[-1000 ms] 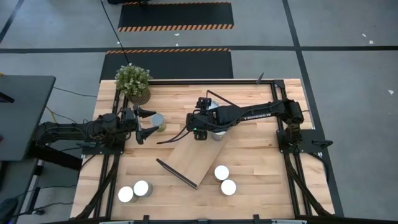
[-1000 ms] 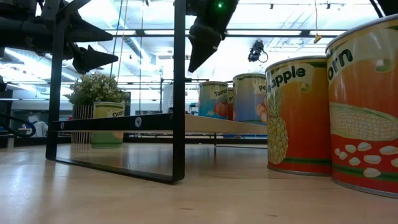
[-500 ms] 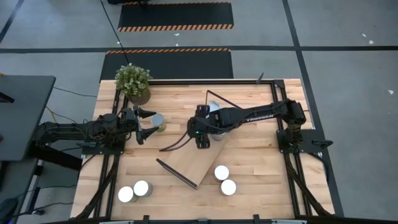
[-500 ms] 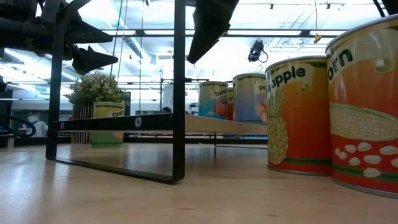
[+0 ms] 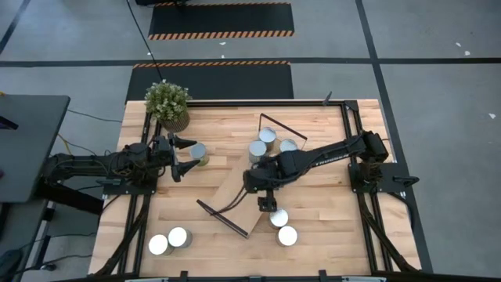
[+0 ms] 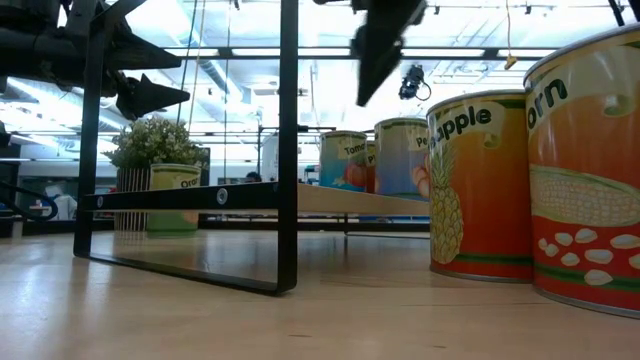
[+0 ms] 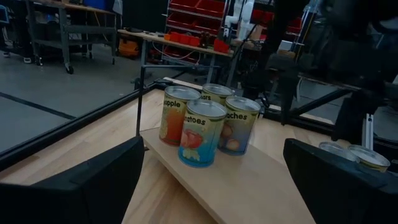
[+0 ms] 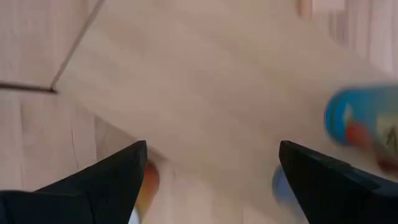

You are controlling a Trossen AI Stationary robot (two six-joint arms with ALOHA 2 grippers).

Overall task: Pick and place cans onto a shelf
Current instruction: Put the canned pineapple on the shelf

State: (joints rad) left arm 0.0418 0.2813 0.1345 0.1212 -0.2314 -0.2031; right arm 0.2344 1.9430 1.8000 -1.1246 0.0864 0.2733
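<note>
The light-wood shelf [image 5: 249, 184] lies slantwise on the table, with black wire frames at both ends. Four cans [image 5: 268, 142] stand on its far end and also show in the left wrist view [image 7: 202, 132]. My right gripper [image 5: 266, 204] is open and empty above the shelf's near part, close to two cans [image 5: 282, 225] standing on the table. My left gripper [image 5: 188, 153] is open and empty, hovering above and just left of a green-labelled can [image 5: 199, 153] that stands on the table. Two more cans [image 5: 169, 240] stand near the front left corner.
A potted plant [image 5: 168, 103] stands at the table's far left corner. In the low view the pineapple can [image 6: 478, 185] and the corn can [image 6: 585, 170] stand close to the camera, and the shelf's near wire frame [image 6: 288, 150] rises in front.
My right gripper has swung from above the cans at the shelf's far end toward the table's near edge and a little right, along the shelf. Three of the four cans on the shelf are now uncovered and stand still.
</note>
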